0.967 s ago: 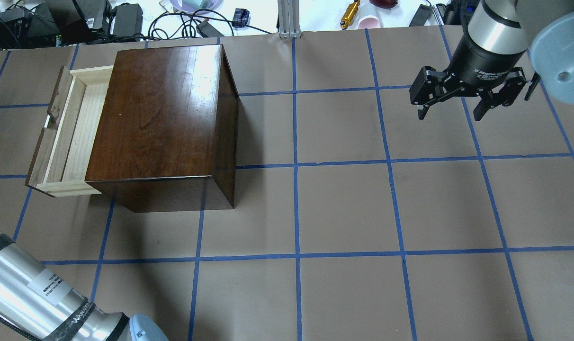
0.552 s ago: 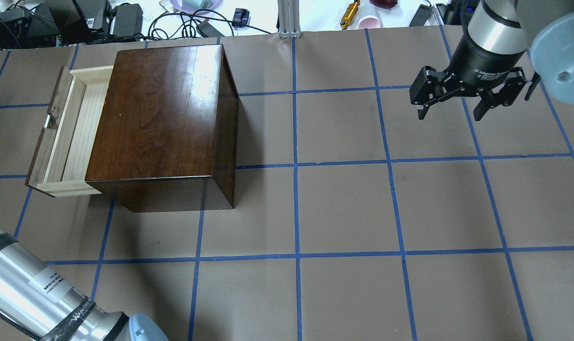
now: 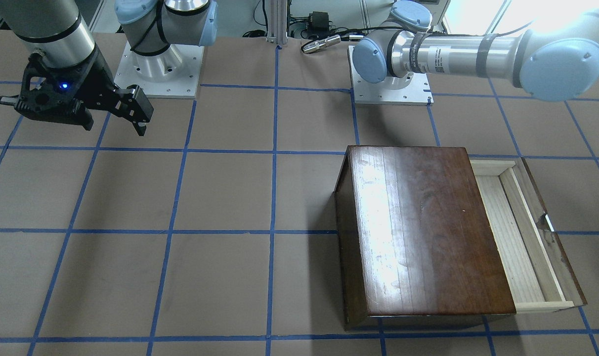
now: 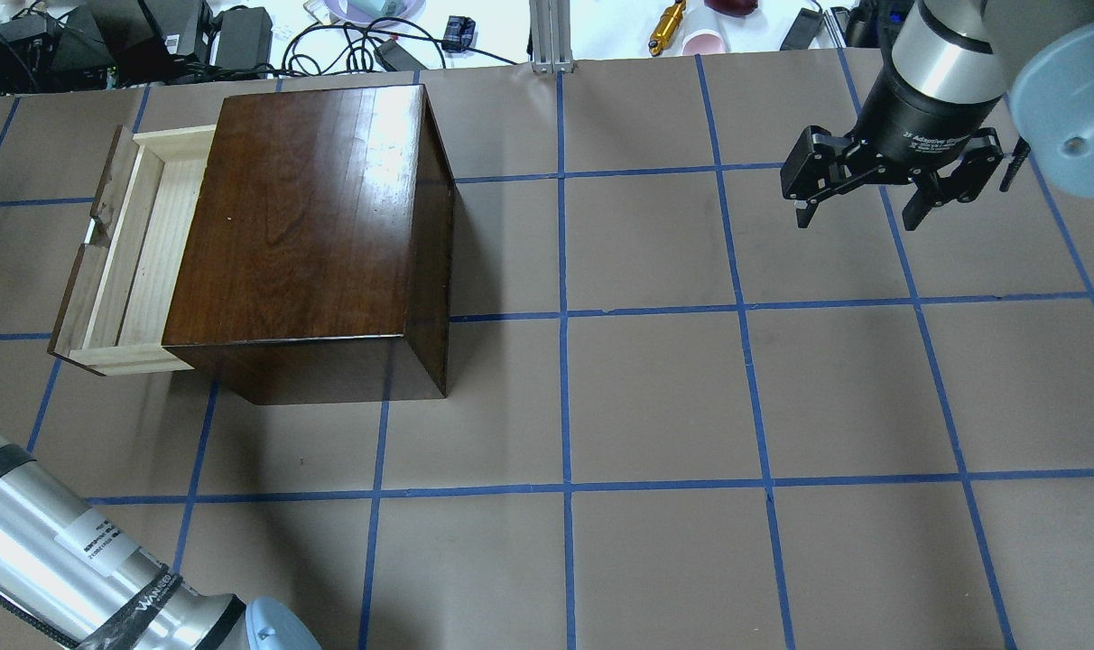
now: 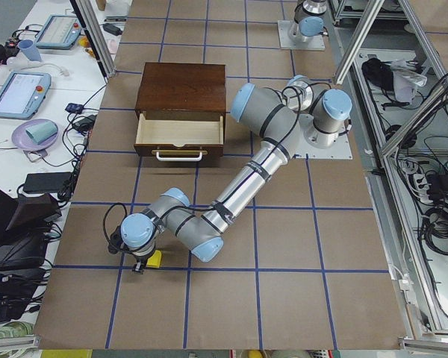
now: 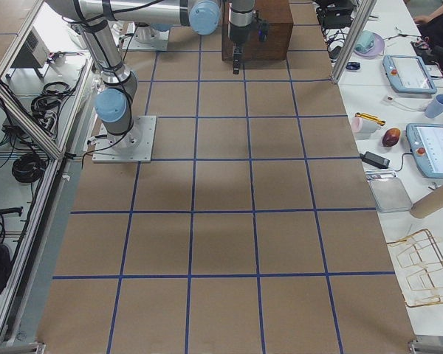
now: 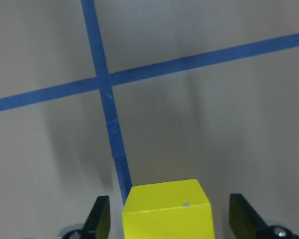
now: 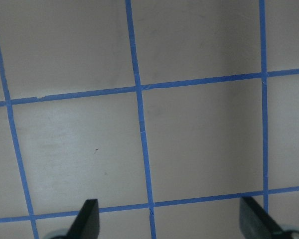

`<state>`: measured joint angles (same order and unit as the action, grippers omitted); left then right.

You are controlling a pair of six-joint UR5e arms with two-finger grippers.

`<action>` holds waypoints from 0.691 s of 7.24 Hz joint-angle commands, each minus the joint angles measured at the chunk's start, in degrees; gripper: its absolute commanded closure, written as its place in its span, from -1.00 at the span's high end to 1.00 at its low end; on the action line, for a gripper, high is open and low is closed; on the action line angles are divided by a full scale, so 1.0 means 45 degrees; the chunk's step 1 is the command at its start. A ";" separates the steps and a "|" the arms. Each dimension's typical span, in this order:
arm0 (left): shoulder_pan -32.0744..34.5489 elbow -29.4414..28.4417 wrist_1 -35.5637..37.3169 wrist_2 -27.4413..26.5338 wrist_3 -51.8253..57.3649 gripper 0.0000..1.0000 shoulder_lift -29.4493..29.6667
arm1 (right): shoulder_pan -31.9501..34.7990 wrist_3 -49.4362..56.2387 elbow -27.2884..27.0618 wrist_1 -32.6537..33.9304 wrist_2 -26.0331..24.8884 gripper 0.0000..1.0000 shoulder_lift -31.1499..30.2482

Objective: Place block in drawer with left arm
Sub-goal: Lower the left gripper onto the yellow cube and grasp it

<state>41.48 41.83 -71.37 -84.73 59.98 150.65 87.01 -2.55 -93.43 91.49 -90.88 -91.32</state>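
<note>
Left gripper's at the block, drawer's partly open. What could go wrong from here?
1. The left gripper is open around the block, which looks slightly skewed between the fingers; closing may twist or nudge it instead of clamping flat.
2. The drawer shows only a narrow strip beyond the cabinet top; a slightly off release could leave the block on the rim or the cabinet.

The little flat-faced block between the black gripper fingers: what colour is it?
Plain bright yellow; the small flat-faced block shows best in the left wrist-mounted view.
</note>
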 commanded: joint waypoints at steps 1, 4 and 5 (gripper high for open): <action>0.0000 0.0021 0.0001 0.0000 0.0031 -0.05 -0.0021 | 0.0000 0.0000 0.0000 0.0000 0.0000 1.00 0.0000; 0.0000 0.0099 -0.0193 0.0000 0.0129 -0.09 -0.0487 | 0.0000 0.0000 0.0000 0.0000 -0.0019 1.00 0.0000; 0.0019 0.0331 -0.0678 -0.0038 0.0071 -0.09 -0.0973 | 0.0000 0.0000 0.0000 0.0000 0.0000 1.00 0.0000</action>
<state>41.50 42.38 -72.46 -84.76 60.45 148.54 87.01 -2.55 -93.43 91.49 -90.92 -91.32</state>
